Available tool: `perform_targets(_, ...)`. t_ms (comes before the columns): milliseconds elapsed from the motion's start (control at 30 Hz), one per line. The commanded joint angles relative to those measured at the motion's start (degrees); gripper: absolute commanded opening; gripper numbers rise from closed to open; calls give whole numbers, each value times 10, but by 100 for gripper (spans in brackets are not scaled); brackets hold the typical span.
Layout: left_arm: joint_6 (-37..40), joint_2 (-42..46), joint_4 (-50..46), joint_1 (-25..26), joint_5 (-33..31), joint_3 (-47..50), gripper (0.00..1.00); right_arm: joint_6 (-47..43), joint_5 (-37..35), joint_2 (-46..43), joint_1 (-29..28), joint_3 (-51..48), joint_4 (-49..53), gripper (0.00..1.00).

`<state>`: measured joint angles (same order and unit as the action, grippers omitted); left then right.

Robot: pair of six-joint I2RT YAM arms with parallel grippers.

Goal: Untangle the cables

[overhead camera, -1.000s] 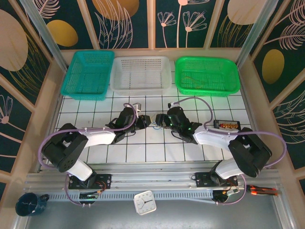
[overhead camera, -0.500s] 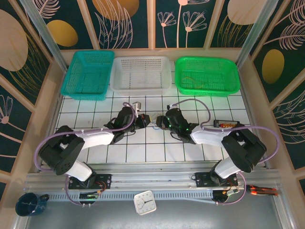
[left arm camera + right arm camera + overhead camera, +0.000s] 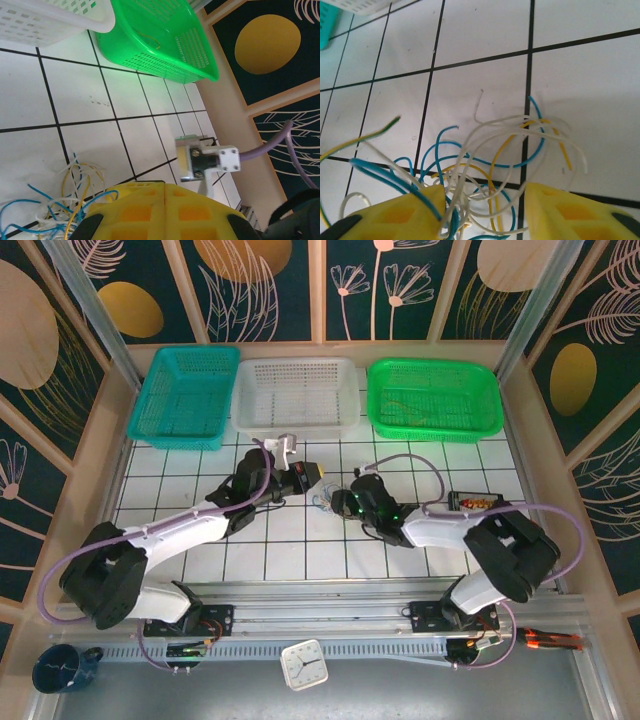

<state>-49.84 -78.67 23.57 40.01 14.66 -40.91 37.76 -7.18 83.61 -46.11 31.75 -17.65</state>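
The cables (image 3: 490, 150) are a loose knot of thin blue, yellow and whitish wires lying on the white tiles, small in the top view as cables (image 3: 321, 501). My right gripper (image 3: 480, 210) is open, and its yellow fingers (image 3: 395, 215) straddle the knot's near side; a blue wire drapes over the left finger. It is the right gripper (image 3: 336, 502) in the top view. My left gripper (image 3: 165, 185) is shut, above and beside the wires (image 3: 50, 200). One blue loop reaches its left finger, but no wire shows in the seam. From above, the left gripper (image 3: 311, 473) sits just behind the knot.
Teal basket (image 3: 185, 395), white basket (image 3: 297, 393) and green basket (image 3: 433, 398) line the back edge. A small black and orange item (image 3: 472, 503) lies at the right. In the left wrist view a white camera block (image 3: 210, 160) with a lilac cable hangs close ahead.
The left arm has stretched out and its gripper has moved back and to the right, closing fully. The right gripper has come down toward the knot.
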Motion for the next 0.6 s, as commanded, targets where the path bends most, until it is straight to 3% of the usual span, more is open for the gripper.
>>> perform_targets(0, -6, 16, -11, -3, 12, -24, 0, -15, -36, -67, -7, -17, 40, 52)
perform_targets(300, -10, 12, -13, -3, 23, -38, 0, -76, -37, -191, -37, -54, 19, 58)
perform_targets(567, -20, 6, -8, -2, 32, -43, 0, -122, -49, -127, -62, -18, -65, 59)
